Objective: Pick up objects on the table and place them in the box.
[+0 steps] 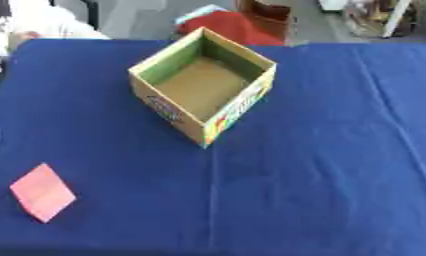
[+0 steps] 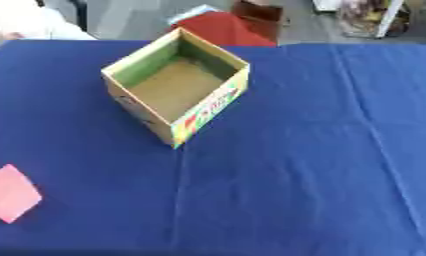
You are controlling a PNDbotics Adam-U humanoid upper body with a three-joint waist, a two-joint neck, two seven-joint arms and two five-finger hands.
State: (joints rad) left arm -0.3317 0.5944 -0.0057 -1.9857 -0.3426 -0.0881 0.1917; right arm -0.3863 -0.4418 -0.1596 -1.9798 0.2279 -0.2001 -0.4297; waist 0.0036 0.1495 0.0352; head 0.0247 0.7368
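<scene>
Before you: a desk [image 1: 339, 150] under dark blue cloth, creased down the middle. On it, toward the far side, an open cardboard box [image 1: 203, 89] with printed sides, turned corner-on to you, nothing visible inside. Well apart, near your left front edge, a flat pink square object [image 1: 41, 192]. Neither hand shows, so you cannot tell their state. Risk: the thin piece may slide on cloth when pinched.
</scene>
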